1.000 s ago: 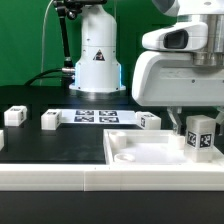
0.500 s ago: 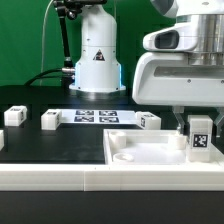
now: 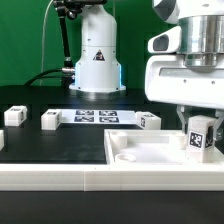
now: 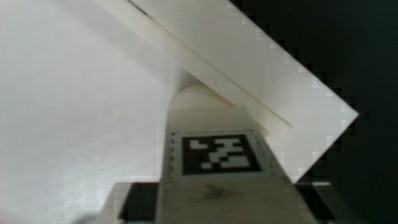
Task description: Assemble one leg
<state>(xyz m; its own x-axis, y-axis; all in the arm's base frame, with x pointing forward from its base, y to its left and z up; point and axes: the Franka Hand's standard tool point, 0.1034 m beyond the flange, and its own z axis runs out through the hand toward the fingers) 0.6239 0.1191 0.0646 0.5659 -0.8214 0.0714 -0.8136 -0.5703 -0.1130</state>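
Note:
My gripper (image 3: 200, 128) is shut on a leg (image 3: 201, 137), a small white block with a black-and-white tag, held upright over the right part of the large white panel (image 3: 150, 152). In the wrist view the held leg (image 4: 217, 150) fills the middle between my dark fingers (image 4: 143, 200), with the panel's corner edge (image 4: 249, 60) beyond it. Four more legs stand on the black table: one (image 3: 14, 116) at the exterior view's left edge, two (image 3: 50, 120) beside it, one (image 3: 149, 121) behind the panel.
The marker board (image 3: 94, 116) lies flat on the table behind the legs. The arm's white base (image 3: 97, 55) stands at the back. A white rail (image 3: 60, 180) runs along the front edge.
My gripper with the held leg has moved a little toward the exterior view's right. The other legs and the panel have not moved.

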